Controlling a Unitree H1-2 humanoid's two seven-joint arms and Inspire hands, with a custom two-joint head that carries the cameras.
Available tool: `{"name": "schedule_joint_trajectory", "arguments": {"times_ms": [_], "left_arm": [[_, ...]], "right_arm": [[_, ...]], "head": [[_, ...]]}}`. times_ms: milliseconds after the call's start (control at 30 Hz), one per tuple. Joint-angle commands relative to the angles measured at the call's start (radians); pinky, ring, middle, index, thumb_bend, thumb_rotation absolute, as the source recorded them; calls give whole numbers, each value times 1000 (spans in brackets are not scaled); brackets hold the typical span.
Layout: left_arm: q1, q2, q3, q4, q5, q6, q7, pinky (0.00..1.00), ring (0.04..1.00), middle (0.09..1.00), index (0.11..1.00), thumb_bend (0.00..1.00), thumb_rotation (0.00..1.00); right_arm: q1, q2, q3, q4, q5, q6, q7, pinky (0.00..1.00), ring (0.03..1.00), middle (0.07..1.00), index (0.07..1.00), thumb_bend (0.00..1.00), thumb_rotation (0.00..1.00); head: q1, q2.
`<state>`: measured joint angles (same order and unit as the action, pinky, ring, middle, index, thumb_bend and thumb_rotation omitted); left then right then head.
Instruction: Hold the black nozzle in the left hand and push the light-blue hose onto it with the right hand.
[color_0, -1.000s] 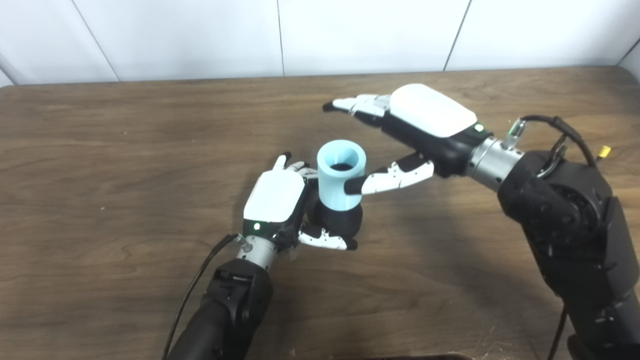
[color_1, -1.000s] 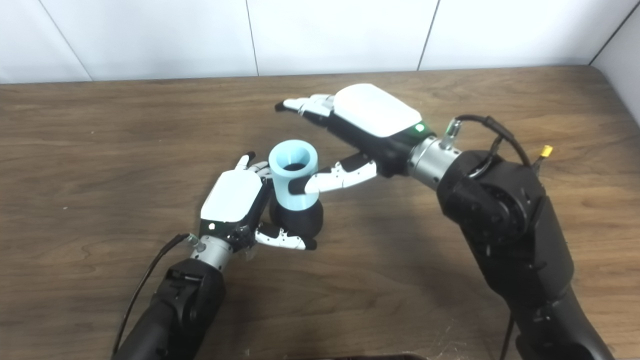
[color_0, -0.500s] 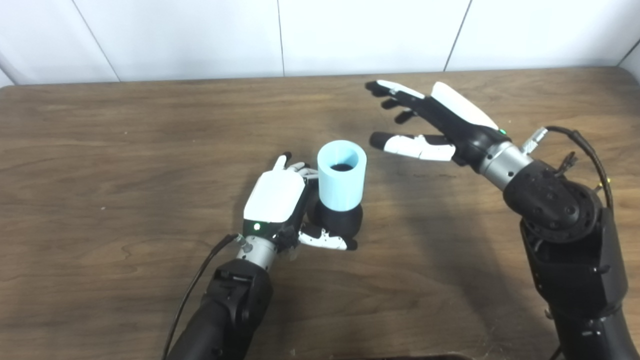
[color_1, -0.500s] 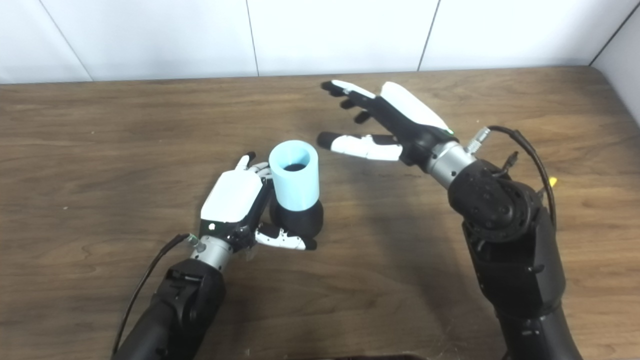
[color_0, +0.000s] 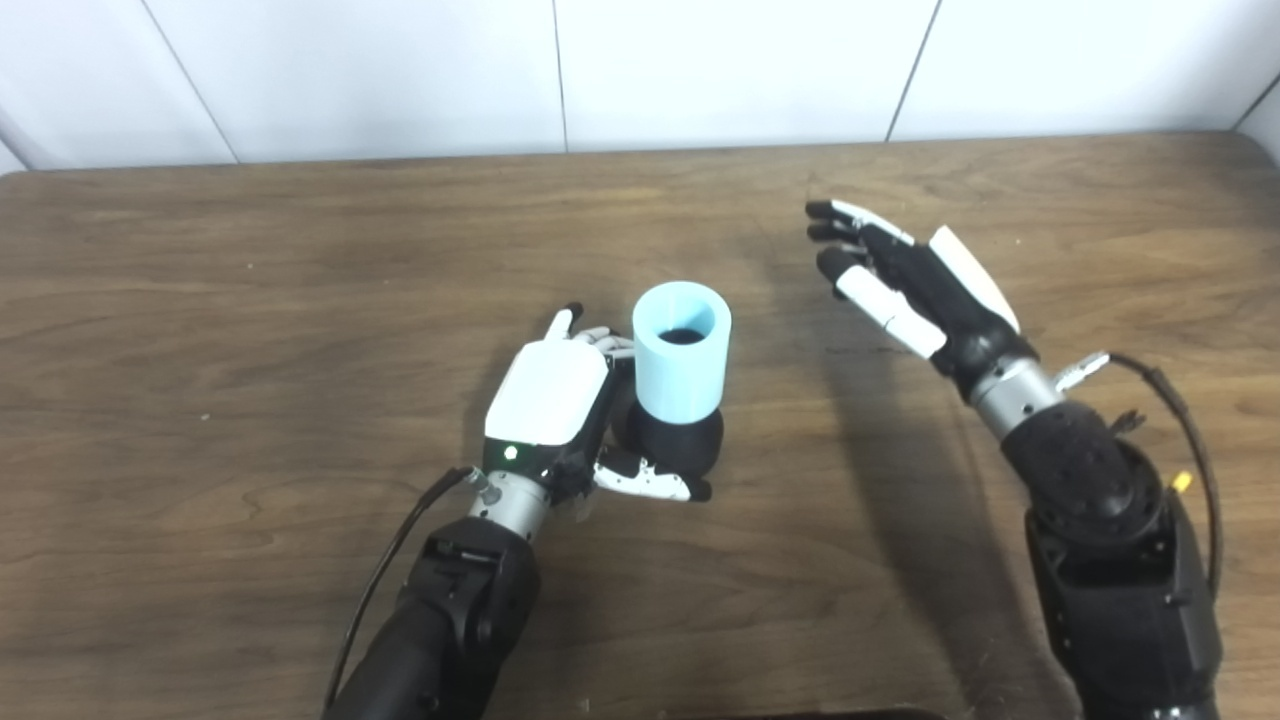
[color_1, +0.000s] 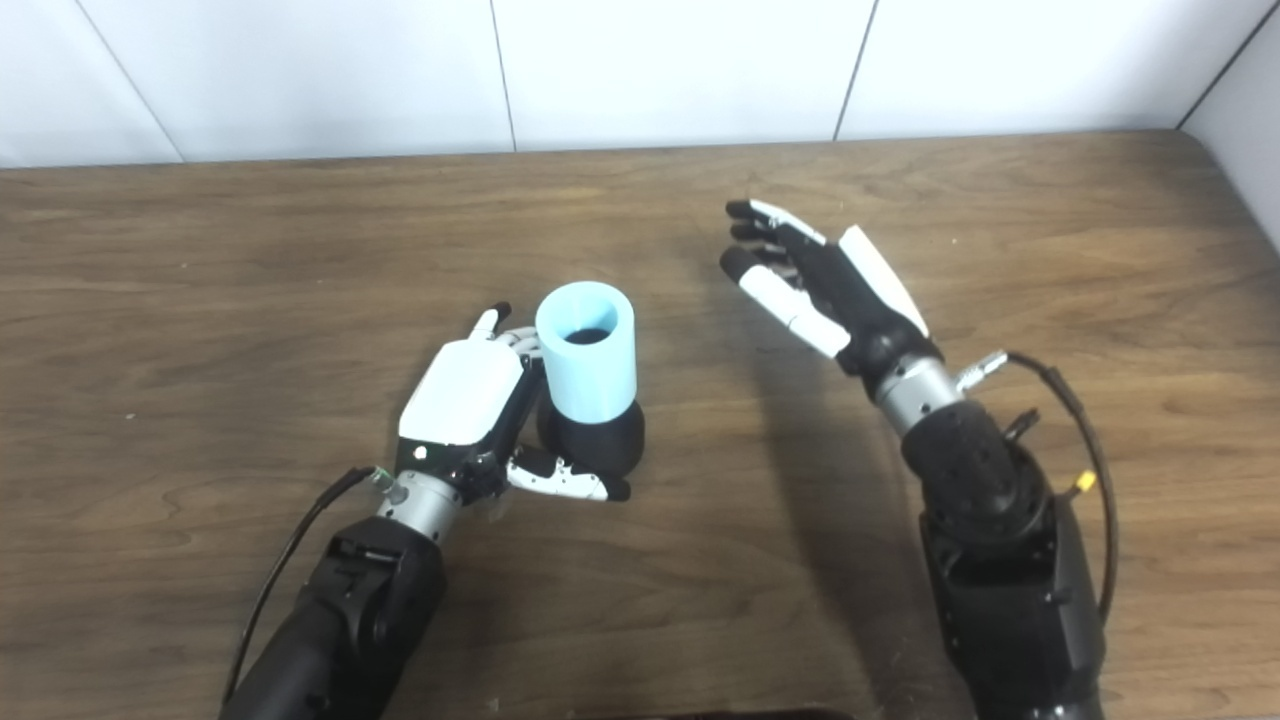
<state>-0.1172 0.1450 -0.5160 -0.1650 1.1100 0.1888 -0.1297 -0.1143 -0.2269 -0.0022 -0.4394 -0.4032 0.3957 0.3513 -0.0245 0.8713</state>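
Note:
My left hand (color_0: 553, 395) is shut on the black nozzle (color_0: 675, 442), holding it upright just above the table. The light-blue hose (color_0: 681, 350), a short wide tube, sits on top of the nozzle with its open end up; it also shows in the right eye view (color_1: 587, 350). My right hand (color_0: 915, 285) is open and empty, fingers spread, well to the right of the hose and apart from it.
The brown wooden table (color_0: 250, 300) spans the view, with a white panelled wall (color_0: 700, 60) behind its far edge. Cables run along both forearms.
My right hand has let go of the hose and drawn back to the right, turning its palm inward. The left hand, nozzle and hose have stayed put.

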Motion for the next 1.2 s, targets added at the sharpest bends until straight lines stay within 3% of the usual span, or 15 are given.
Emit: {"name": "schedule_joint_trajectory", "arguments": {"times_ms": [0, 67, 267, 500, 867, 1167], "left_arm": [[5, 7, -2, 8, 10, -1, -19, 1000, 831, 757, 496, 523, 71], [3, 9, -1, 7, 12, -4, -18, 1000, 829, 762, 648, 812, 157], [-7, 9, -4, 10, 38, 3, -26, 1000, 840, 817, 808, 989, 283], [-14, 4, 7, 1, 40, 15, -41, 1000, 879, 873, 909, 1000, 305], [-39, 24, 77, -47, -15, 3, -82, 1000, 896, 897, 930, 1000, 384], [-92, 57, 178, -143, -192, 35, -255, 976, 918, 921, 965, 1000, 409]], "right_arm": [[-22, -17, 1, -17, 4, -45, -38, 717, 816, 862, 888, 518, 1000], [-17, -19, 8, -15, -1, -46, -48, 747, 817, 862, 890, 532, 1000], [-12, -26, 27, -14, -12, -39, -72, 779, 818, 859, 889, 556, 1000], [-16, -28, 37, -15, -19, -28, -84, 785, 820, 854, 883, 564, 1000], [-20, -33, 43, -15, -24, -23, -93, 764, 816, 845, 879, 543, 1000], [-20, -38, 39, -9, -14, -20, -104, 739, 801, 836, 878, 543, 1000]], "head": [[-1, 0], [-1, 0], [-1, -1], [2, -4], [5, -3], [8, -6]]}}
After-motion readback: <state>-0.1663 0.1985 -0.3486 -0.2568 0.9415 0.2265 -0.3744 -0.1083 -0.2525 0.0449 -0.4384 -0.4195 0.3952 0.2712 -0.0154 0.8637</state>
